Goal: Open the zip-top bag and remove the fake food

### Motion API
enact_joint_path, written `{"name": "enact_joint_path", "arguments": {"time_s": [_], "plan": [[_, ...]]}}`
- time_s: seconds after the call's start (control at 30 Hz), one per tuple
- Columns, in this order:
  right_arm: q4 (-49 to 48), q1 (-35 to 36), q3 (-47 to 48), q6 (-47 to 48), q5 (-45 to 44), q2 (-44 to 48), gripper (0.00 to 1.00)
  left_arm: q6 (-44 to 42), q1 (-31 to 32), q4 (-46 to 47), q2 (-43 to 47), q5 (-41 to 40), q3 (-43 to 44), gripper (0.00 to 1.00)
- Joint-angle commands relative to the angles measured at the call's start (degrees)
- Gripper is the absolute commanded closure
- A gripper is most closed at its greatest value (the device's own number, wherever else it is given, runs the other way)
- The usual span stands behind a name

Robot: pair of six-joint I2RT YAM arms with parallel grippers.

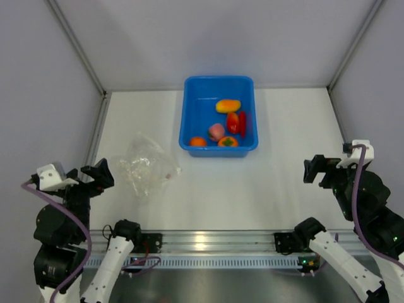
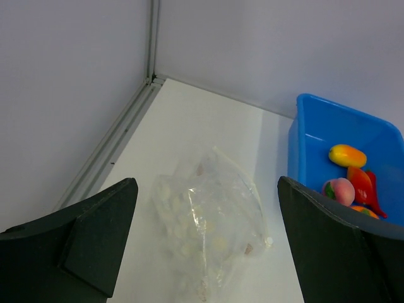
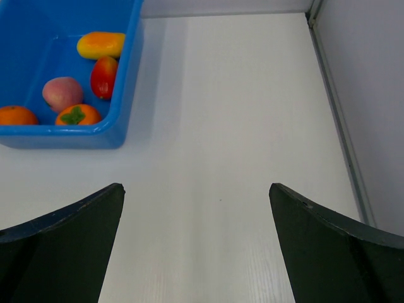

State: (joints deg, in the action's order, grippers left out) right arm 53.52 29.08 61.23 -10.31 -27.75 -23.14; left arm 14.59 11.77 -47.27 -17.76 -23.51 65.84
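Note:
The clear zip-top bag (image 1: 146, 165) with white dots lies crumpled and flat on the white table, left of centre; it also shows in the left wrist view (image 2: 211, 221). No food shows inside it. The fake food (image 1: 224, 126) lies in the blue tub (image 1: 189, 107): a yellow-orange piece, two red ones, a pink one and two orange ones. It also shows in the right wrist view (image 3: 79, 95). My left gripper (image 1: 100, 175) is open and empty, left of the bag. My right gripper (image 1: 315, 169) is open and empty at the right, over bare table.
The blue tub stands at the back centre, also seen in the left wrist view (image 2: 303, 145) and the right wrist view (image 3: 120, 107). Grey walls close in the table on the left, back and right. A metal rail (image 1: 208, 243) runs along the near edge.

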Motion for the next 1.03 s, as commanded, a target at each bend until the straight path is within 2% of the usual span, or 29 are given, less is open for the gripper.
{"name": "enact_joint_path", "arguments": {"time_s": [0.0,0.23,1.0], "plan": [[2.74,-0.52,1.44,2.74,-3.27,1.77,0.01,-5.53,0.01,-1.5,3.25,-2.42,-1.16,0.02],[2.64,-0.52,1.7,5.03,-3.45,5.73,0.01,-5.63,2.03,-4.24,6.95,-2.86,-2.82,0.02],[1.24,-0.43,0.29,4.24,-3.1,6.26,0.0,-3.61,2.2,-3.89,5.98,-2.51,-3.7,0.02]]}}
